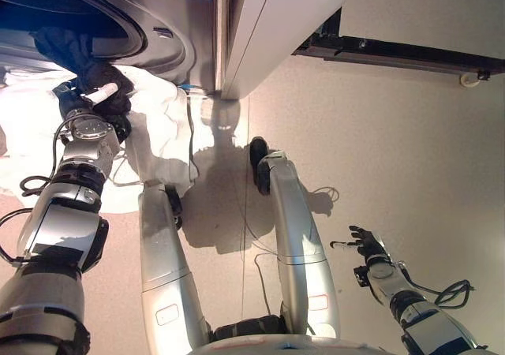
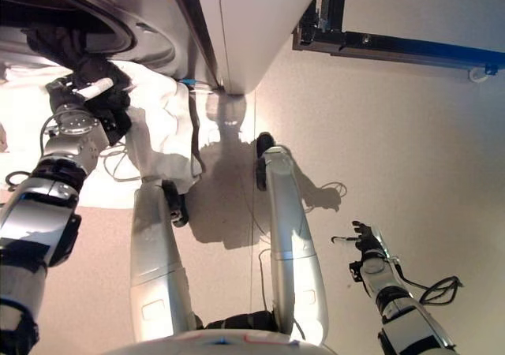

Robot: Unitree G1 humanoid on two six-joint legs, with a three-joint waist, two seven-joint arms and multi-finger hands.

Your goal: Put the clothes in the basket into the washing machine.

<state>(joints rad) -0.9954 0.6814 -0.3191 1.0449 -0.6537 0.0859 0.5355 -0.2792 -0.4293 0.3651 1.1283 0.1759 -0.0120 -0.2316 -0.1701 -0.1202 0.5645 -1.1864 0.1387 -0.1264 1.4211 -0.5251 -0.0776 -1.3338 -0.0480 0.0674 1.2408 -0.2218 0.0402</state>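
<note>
Left hand (image 1: 101, 96) raised at the washing machine's (image 1: 170, 47) door opening, fingers closed round a dark garment (image 1: 67, 46) that trails up from the hand over the rim into the drum; likely mid-feed. White cloth (image 1: 162, 122) lies just beside and below that hand. Right hand (image 1: 364, 241) idle, fingers loosely spread, holding nothing, low over the floor (image 1: 394, 134). Basket out of view; drum interior cut off, contents unreadable.

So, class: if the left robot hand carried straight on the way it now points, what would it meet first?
Probably the washing machine's open drum mouth: the left robot hand, gripping a dark garment, points up at it. Depth is unclear.
</note>
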